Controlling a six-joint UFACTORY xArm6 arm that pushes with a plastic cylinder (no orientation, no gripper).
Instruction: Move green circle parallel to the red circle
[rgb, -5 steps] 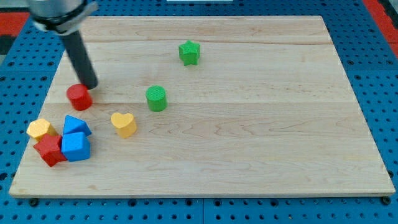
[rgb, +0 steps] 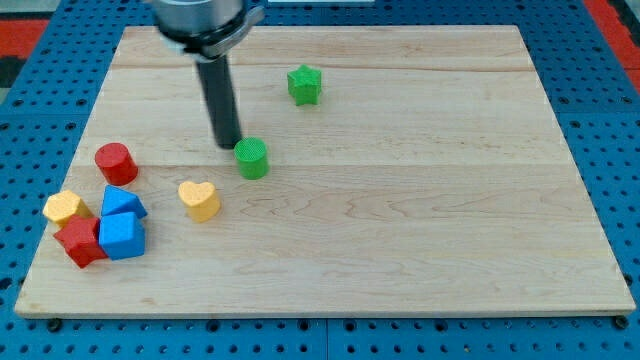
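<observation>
A green star (rgb: 304, 84) sits at twelve o'clock on the desk (rgb: 420, 200). At eight o'clock: yellow heart (rgb: 200, 200), two blue blocks (rgb: 122, 225), red block (rgb: 80, 241), yellow block (rgb: 63, 208).

Looked like a robotics lab / test bench, not a home or shop. A pale wood board (rgb: 400, 220) sat on a blue perforated base (rgb: 20, 320) w/ a regular grid of mounting holes, typical of lab fixtures. A dark rod, tip (rgb: 229, 146), hung down from a grey machine mount at the view's top. Small coloured toy blocks, e.g. a green star (rgb: 304, 85), lay spread like test props. Red edging showed at the top corners.
</observation>
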